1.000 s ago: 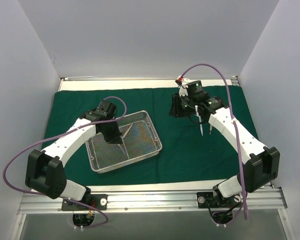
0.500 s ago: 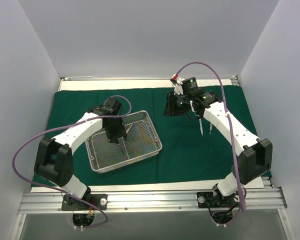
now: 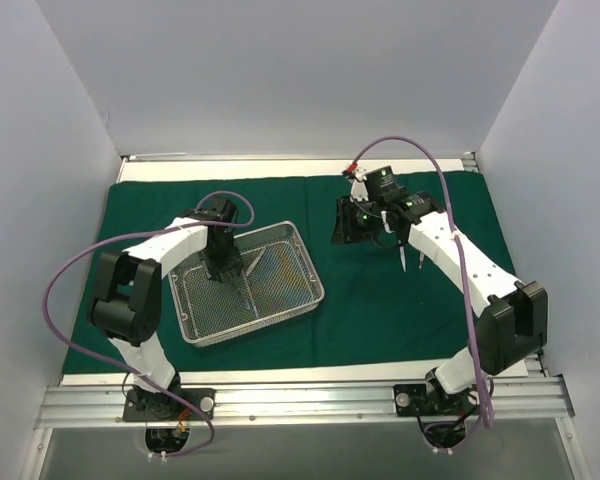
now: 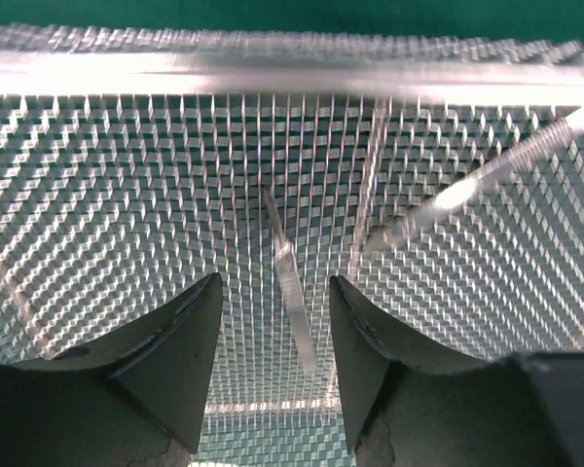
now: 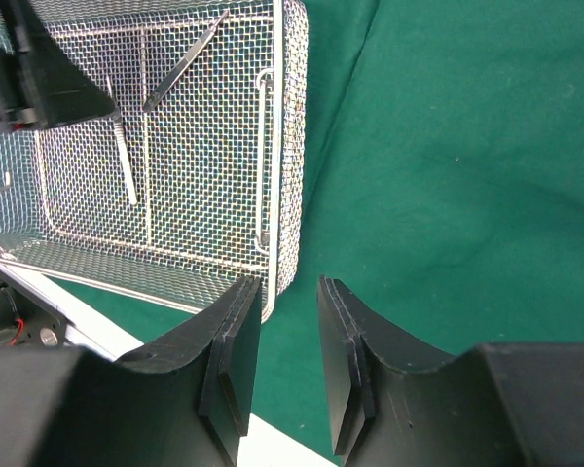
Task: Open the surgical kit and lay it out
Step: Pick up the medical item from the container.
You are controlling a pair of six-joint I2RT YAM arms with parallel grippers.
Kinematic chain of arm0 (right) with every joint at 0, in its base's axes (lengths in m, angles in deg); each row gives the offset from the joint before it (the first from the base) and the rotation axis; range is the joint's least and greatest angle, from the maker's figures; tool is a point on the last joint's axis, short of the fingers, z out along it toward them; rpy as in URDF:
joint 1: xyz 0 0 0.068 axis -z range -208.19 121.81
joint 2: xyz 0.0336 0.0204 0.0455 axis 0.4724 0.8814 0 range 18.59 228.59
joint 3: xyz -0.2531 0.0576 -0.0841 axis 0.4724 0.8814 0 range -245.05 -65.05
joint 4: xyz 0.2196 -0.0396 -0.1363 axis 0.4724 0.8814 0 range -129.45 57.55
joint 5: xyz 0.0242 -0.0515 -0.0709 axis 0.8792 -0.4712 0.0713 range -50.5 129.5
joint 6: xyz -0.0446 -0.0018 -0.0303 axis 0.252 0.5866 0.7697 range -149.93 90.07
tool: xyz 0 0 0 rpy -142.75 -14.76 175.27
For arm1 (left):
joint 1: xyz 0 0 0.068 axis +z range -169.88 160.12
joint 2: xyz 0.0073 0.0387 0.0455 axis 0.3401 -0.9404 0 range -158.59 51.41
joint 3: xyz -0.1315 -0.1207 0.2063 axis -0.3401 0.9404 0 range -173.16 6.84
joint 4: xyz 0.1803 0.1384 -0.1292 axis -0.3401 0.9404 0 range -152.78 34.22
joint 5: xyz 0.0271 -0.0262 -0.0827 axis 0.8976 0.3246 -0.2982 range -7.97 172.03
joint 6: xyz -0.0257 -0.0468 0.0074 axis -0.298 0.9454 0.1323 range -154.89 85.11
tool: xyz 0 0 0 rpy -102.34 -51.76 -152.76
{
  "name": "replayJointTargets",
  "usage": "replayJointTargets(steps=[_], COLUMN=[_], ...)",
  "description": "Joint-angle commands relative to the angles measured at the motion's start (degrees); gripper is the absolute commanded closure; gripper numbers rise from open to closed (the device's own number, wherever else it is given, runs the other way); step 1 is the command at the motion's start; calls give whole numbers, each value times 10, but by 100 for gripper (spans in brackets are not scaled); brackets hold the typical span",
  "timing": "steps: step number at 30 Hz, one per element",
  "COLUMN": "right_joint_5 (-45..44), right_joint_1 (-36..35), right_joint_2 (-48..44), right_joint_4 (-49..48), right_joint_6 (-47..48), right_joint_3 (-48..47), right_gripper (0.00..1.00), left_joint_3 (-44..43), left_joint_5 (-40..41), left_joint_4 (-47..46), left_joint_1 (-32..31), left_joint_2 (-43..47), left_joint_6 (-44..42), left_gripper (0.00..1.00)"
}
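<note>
Left tool [image 4: 274, 284] open astride slim instrument [image 4: 294, 316] in mesh tray [image 4: 127, 195], right tool [image 5: 285, 292] slightly open, empty

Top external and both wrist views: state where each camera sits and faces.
Top external: high behind the bases, looking down on the dark green cloth; both arms show.
Left wrist: low over the rectangular silver wire-mesh tray, facing a slim silver instrument; own jaws.
Right wrist: above the cloth, facing the tray; own jaws.
Shared: the tray.
</note>
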State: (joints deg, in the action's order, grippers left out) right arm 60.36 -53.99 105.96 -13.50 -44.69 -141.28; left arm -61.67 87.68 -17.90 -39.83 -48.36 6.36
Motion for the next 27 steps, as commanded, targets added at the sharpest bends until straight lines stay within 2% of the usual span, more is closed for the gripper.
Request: replayJointTargets(steps=[1, 8, 15, 27], right_joint_5=[5, 11, 13, 10], right_joint_1=[8, 22, 30, 33], right_joint_2=[-38, -54, -62, -65], right_joint_4=[1, 1, 8, 10], right_joint_6=[10, 10, 11, 22], right_joint_3=[6, 28, 39, 32], right_gripper=[69, 70, 71, 72], left_joint_3=[-29, -27, -15, -17], left_joint_5=[16, 23, 35, 45], left_joint_4=[-35, -59, -72, -53], left_joint_1=[5, 19, 27, 6], left_joint_2=[-26, -55, -46, -112], left_joint_6=[-6, 1, 6, 10], left_gripper=[43, 43, 49, 53])
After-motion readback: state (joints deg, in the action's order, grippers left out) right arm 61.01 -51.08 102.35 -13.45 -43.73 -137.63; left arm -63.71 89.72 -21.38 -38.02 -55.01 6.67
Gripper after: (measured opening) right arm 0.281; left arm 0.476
